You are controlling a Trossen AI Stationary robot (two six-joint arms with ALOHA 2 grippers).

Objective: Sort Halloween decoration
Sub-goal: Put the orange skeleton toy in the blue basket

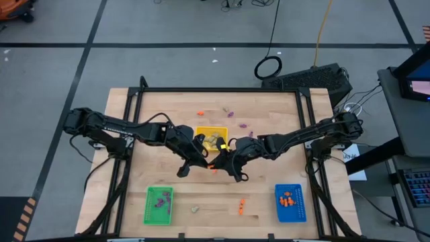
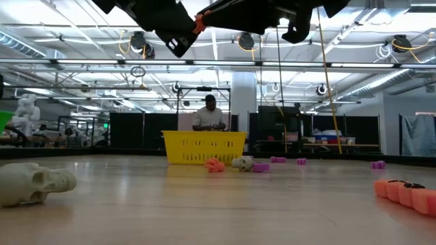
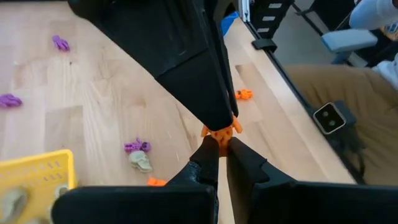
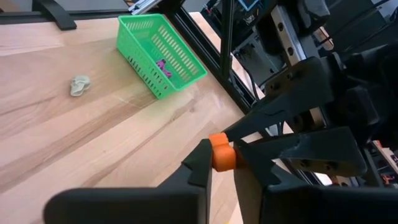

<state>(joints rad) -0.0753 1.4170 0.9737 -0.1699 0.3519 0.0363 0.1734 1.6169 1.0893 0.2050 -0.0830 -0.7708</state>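
Two dark robot arms meet over the middle of the wooden table (image 1: 282, 121). The left gripper (image 3: 219, 138) and the right gripper (image 4: 222, 155) come tip to tip in the air, and a tiny orange trinket (image 4: 221, 155) sits between them. The left gripper's jaws are clenched on it, and the right gripper's jaws are pinched on it too. Both hang high above the table, just in front of the yellow tray.

The yellow tray (image 1: 211, 130) is in the middle of the table. Some pale trinkets (image 1: 213, 142) lie in it.

The green tray (image 1: 158, 215) is at the front corner on the left arm's side. A few purple trinkets (image 1: 161, 199) lie in it.

The blue tray (image 1: 291, 210) is at the front corner on the right arm's side. Orange trinkets (image 1: 287, 199) lie in it.

More small pieces are loose on the wood. A purple trinket (image 3: 136, 146) touches a pale skull (image 3: 141, 161). Two orange bits (image 1: 240, 206) lie between the green and blue trays, and another pale piece (image 1: 195, 210) lies near the green tray.

A person (image 2: 208, 114) sits far behind the table.
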